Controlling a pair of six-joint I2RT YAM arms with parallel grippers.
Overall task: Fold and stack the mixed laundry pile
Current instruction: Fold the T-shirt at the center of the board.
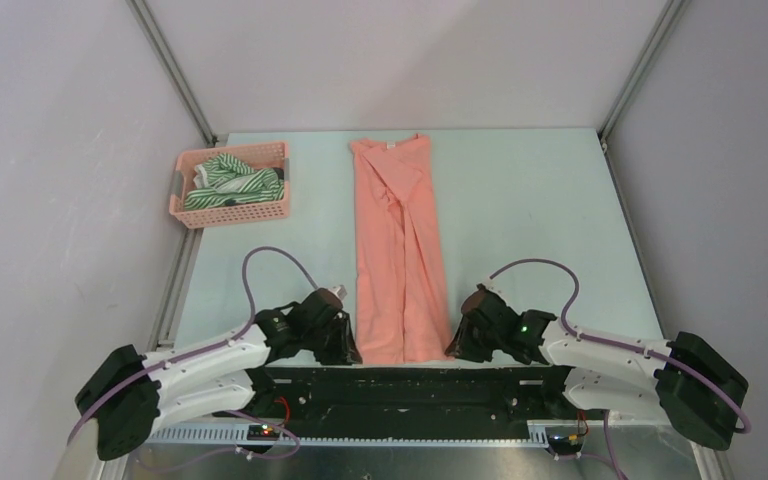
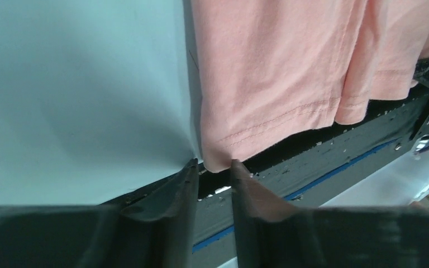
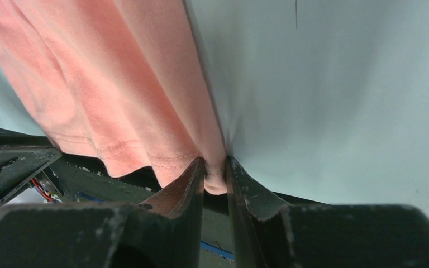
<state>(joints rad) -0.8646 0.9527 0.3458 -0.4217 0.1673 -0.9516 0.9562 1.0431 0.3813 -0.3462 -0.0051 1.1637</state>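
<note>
The salmon-pink shirt [image 1: 398, 250] lies folded into a long strip down the middle of the table, its hem hanging over the near edge. My left gripper [image 1: 348, 350] is at the hem's left corner. In the left wrist view the jaws [image 2: 213, 163] stand slightly apart with the shirt [image 2: 268, 72] corner just between the tips. My right gripper [image 1: 457, 345] is closing on the hem's right corner, and the right wrist view [image 3: 215, 162] shows shirt [image 3: 117, 84] cloth between the jaw tips. The green-and-white striped garment [image 1: 228, 180] lies crumpled in the basket. The dark navy-grey garment is mostly hidden.
The pink plastic lattice basket [image 1: 230, 152] stands at the far left of the table. The black frame rail [image 1: 410, 385] runs along the near edge under the shirt hem. Grey walls and metal posts close in the table's back and sides.
</note>
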